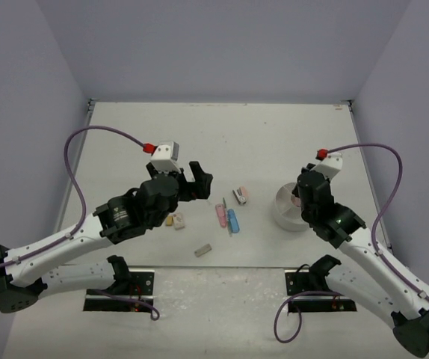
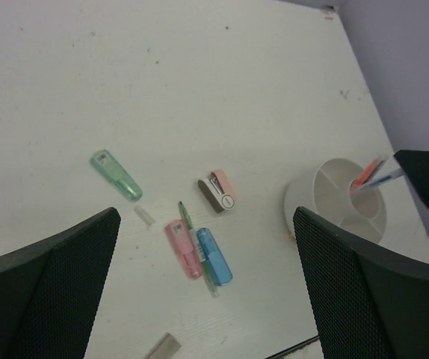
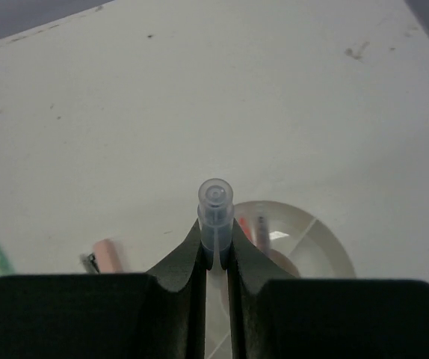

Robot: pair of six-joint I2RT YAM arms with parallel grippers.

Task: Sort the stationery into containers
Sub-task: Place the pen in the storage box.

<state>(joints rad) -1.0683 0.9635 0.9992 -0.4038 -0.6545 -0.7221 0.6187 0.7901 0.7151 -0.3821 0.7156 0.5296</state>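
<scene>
Left gripper [image 1: 188,182] noted with jaws spread wide and nothing held, hovering above the table [image 1: 274,134]. Tan blocks [image 1: 176,221] are seen at its 6 o'clock in the top view. In the left wrist view a green piece [image 2: 116,175] is recorded at 10 o'clock of the central cluster, with a small pale block [image 2: 145,217] just beside it. A pink piece [image 2: 182,249] and a blue piece [image 2: 214,256] lie side by side, a thin green pen [image 2: 185,215] between them. A pink-and-grey piece [image 2: 217,192] lies at their 12 o'clock, a grey block [image 2: 162,348] at 7 o'clock. The white organizer [image 2: 304,202] stands at 3 o'clock, with pens [image 2: 371,173] upright in one compartment. Right gripper [image 3: 216,247] is clenched on a translucent blue-grey pen [image 3: 215,206], held above the organizer.
</scene>
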